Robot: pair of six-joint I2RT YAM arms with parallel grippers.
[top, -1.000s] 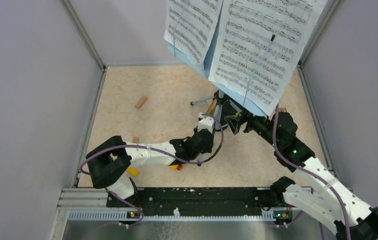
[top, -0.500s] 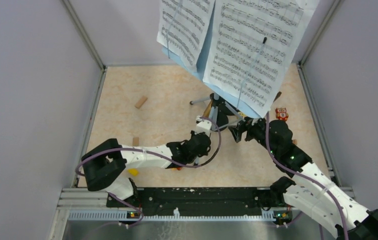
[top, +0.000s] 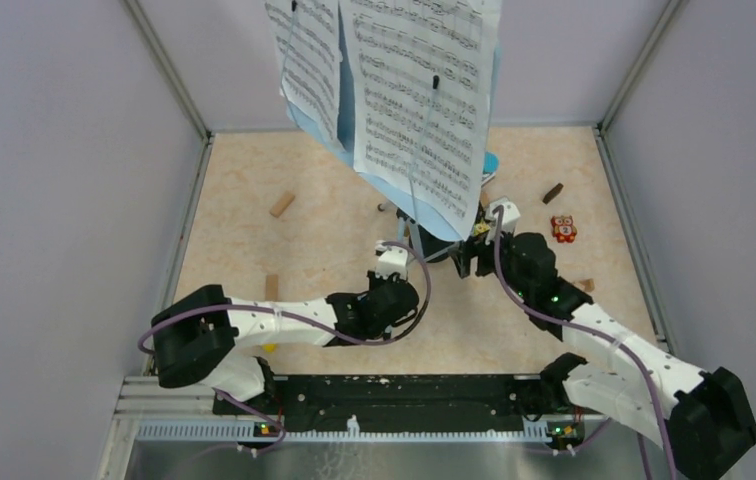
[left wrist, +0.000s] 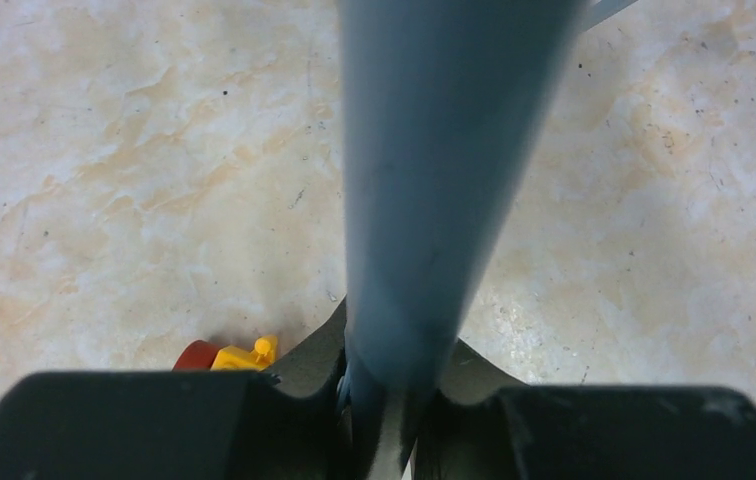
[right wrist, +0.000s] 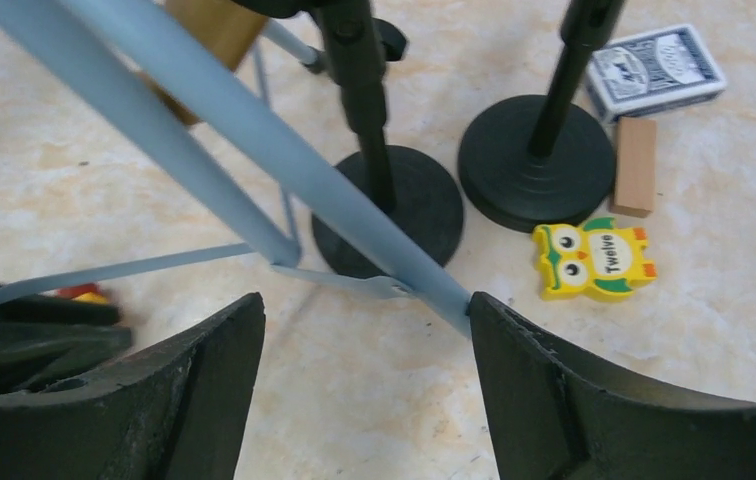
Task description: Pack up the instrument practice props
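**Music rack held by one leg, tripod legs not yet folded**

The left fingers (left wrist: 386,415) are pinched narrow on a pale-blue tripod leg of the music rack (top: 346,100). The rack stands mid-tabletop (top: 254,180), leaning, with the sheet-music pages (top: 424,100) on it. The leg's long axis runs up and away from that grip. The right fingers (right wrist: 364,315) stand wide and hold nothing. Another tripod leg (right wrist: 254,140) slants between them, its lower end close to the right-hand finger. Both arms are at the legs, so folding them likely falls to both. Two black mic holders (right wrist: 529,175) stand just beyond
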